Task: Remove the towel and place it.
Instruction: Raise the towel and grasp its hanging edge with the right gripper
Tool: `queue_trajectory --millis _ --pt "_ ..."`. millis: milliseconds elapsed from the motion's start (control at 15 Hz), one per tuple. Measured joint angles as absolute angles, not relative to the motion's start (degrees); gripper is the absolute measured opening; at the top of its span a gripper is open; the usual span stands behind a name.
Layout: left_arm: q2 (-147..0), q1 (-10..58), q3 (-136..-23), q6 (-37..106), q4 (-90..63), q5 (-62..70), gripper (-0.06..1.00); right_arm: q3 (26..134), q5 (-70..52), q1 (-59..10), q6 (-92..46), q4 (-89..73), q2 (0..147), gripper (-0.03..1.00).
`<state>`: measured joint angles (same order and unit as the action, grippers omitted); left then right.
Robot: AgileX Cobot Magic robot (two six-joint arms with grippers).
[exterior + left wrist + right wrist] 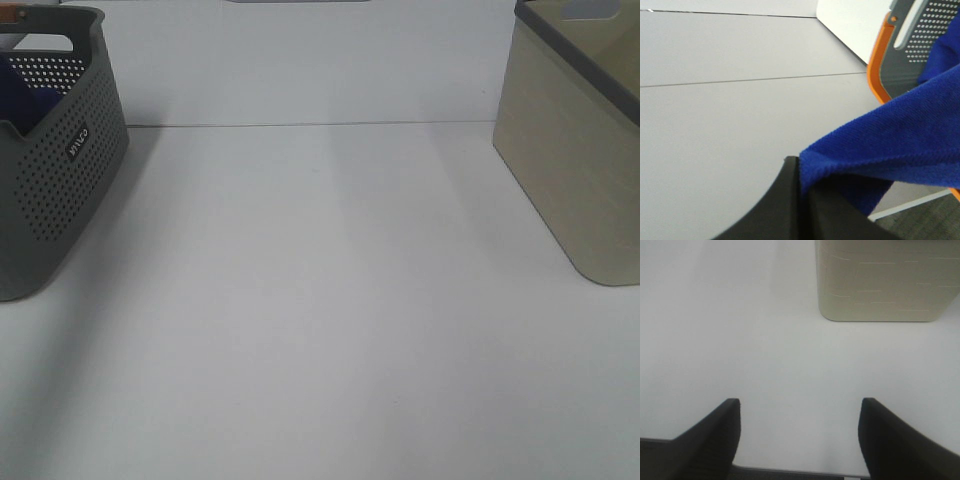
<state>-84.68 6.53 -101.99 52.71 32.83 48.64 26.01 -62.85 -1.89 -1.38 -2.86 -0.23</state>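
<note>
The deep blue towel [900,140] fills the near part of the left wrist view, and a fold of it is pinched between my left gripper's [801,187] black fingers [775,210]. It hangs partly inside the grey perforated basket with an orange rim [910,55]. In the exterior high view only a dark blue patch of the towel [30,95] shows inside the grey basket [60,170] at far left; neither arm shows there. My right gripper [800,435] is open and empty above the white table, short of the beige basket [885,280].
The beige basket [580,140] stands at the right edge of the white table [320,300]. The grey basket stands at the left edge. A white wall runs along the back.
</note>
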Motion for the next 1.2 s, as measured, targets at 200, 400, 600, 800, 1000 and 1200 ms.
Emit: queue_trajectory --millis 200,400,600,800,1000,1200 --pt "-82.7 13.1 -102.0 50.1 40.3 45.3 0.00 26.9 -59.4 -1.9 -4.4 -8.3 0.9 0.66" --pt "-81.8 20.2 -102.0 49.5 45.9 43.8 0.00 27.2 -52.4 -1.9 -13.9 -17.9 6.0 0.66" --pt "-81.7 29.4 -102.0 49.5 49.0 43.8 0.00 27.2 -48.3 -1.9 -32.3 -33.6 16.2 0.66" --pt "-81.7 36.3 -102.0 49.5 49.2 43.8 0.00 27.2 -48.1 -1.9 -53.3 -50.0 26.9 0.66" --pt "-82.0 42.9 -102.0 49.5 46.9 43.8 0.00 27.3 -49.4 -1.9 -84.8 -75.5 46.3 0.66" --pt "-82.1 45.6 -102.0 49.5 42.6 43.8 0.00 30.5 -55.3 -1.9 -101.9 -87.6 61.1 0.66"
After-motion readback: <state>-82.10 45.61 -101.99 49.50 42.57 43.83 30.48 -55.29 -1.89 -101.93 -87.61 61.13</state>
